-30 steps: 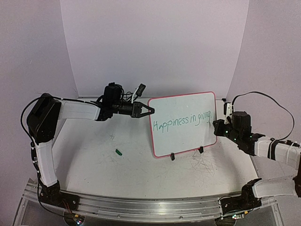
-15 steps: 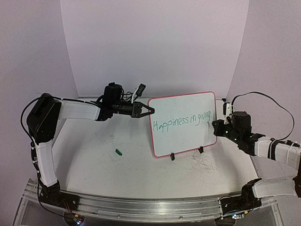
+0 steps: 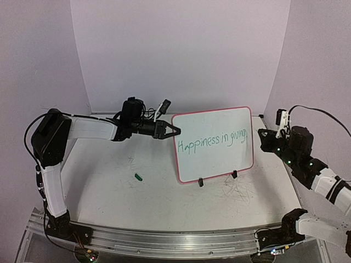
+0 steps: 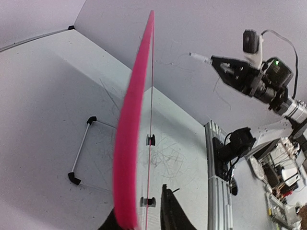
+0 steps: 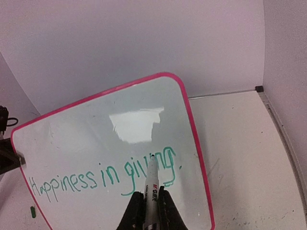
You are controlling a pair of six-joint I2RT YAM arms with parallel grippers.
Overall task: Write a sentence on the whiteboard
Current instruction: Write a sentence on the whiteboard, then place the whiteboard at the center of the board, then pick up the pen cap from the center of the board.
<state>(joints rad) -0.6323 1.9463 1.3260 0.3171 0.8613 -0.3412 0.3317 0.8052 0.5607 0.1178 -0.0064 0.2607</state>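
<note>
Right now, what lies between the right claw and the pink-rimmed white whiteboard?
Only the white marker the right claw grips; the left wrist view shows air between its tip and the pink-rimmed whiteboard.

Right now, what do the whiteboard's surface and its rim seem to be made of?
Whiteboard: glossy white coated panel, likely melamine or painted steel; it shows a bright glare patch. Rim: probably pink-red plastic, smooth and matte, with rounded corners.

Right fingers [image 5: 133, 211] are pinching a marker [image 5: 152, 184], tip up by "giving" in the green sentence [image 5: 103, 178] on the pink-rimmed whiteboard [image 5: 96, 139]. Bench [image 5: 240, 158] is off to the right.
</note>
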